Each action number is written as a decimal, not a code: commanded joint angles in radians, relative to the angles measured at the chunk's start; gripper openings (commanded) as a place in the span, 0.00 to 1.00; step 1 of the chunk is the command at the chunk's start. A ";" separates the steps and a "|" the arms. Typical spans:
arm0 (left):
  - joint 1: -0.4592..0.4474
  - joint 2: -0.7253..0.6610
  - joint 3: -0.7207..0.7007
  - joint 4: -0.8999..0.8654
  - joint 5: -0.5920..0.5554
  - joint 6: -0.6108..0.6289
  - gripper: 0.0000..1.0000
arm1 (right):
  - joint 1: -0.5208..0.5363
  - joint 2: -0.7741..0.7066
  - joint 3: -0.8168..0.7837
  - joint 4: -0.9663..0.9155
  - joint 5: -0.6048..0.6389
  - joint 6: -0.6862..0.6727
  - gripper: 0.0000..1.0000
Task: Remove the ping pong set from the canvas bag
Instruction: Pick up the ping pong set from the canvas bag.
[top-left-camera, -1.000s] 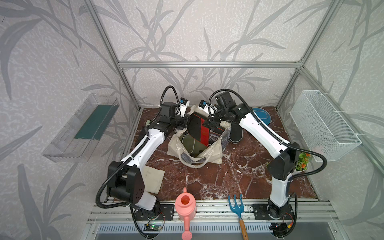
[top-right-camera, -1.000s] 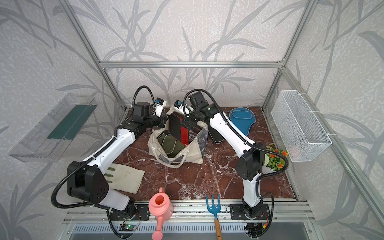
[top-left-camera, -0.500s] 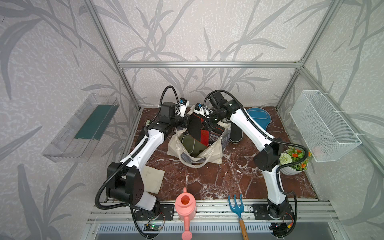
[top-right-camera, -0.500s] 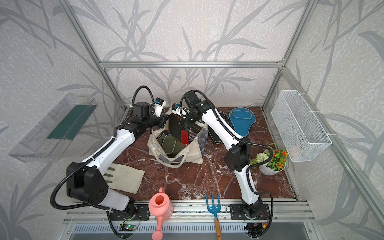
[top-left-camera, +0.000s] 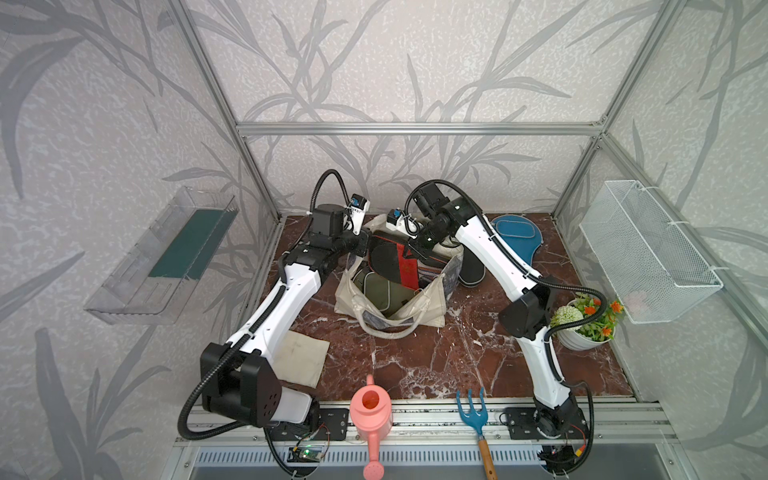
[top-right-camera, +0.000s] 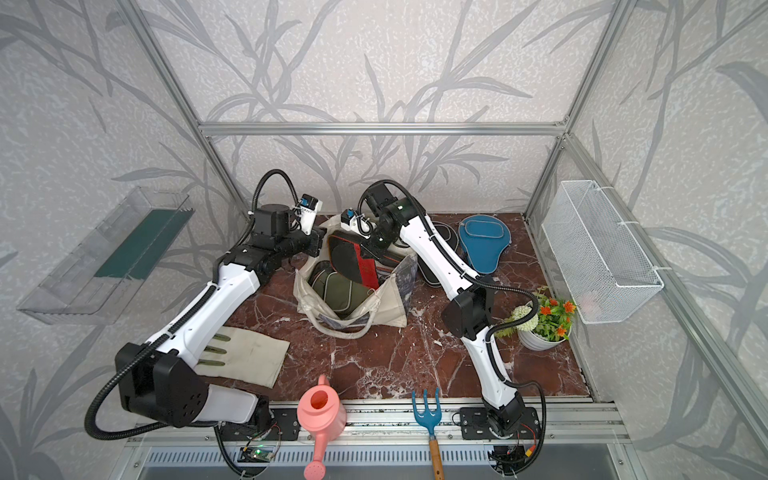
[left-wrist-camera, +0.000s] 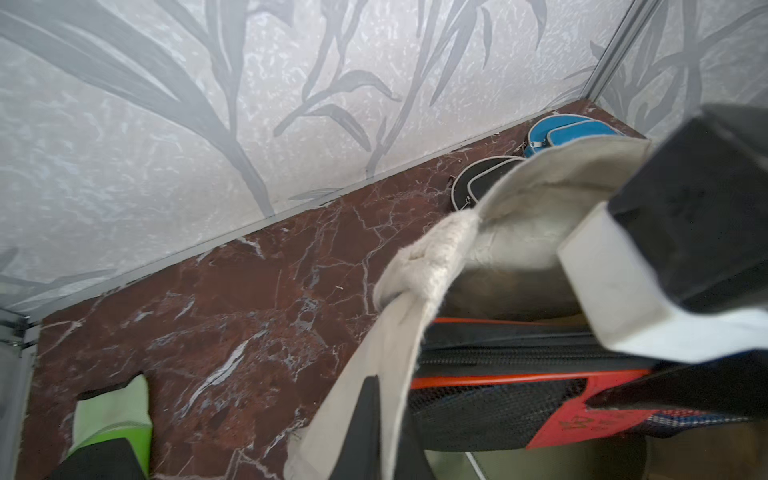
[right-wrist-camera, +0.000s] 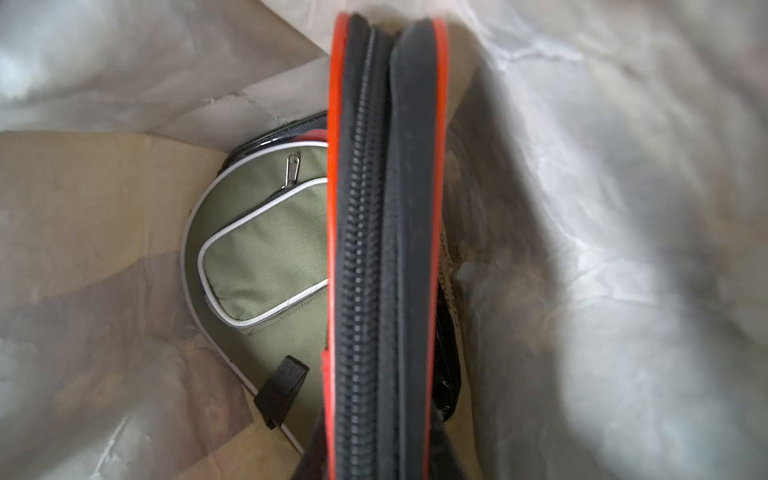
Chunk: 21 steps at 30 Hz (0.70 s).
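Cream canvas bag (top-left-camera: 432, 307) sits open in both top views. The left gripper (top-left-camera: 362, 245) is pinched shut on its rim, I think so the mouth gapes wide. The right gripper (top-left-camera: 419, 245) sits on top of the black and red case (top-left-camera: 390, 262), which pokes up out of the bag just under it. It is squeezing the case's edge.

Left wrist view: the bag's rim folds round the closed left gripper (left-wrist-camera: 365, 415), and the case is right beside it.

Right wrist view: the case's zip edge is straight below the right gripper. An olive case (right-wrist-camera: 266, 249) lies deeper, beside it.
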 joint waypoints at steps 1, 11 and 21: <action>0.036 -0.053 0.026 -0.003 -0.035 0.056 0.00 | 0.001 -0.135 0.018 -0.004 -0.060 0.037 0.00; 0.146 -0.053 0.047 0.006 -0.109 0.129 0.00 | 0.001 -0.425 -0.171 0.264 0.033 0.193 0.00; 0.202 -0.009 0.131 0.004 -0.133 0.181 0.00 | -0.034 -0.813 -0.563 0.630 0.381 0.308 0.00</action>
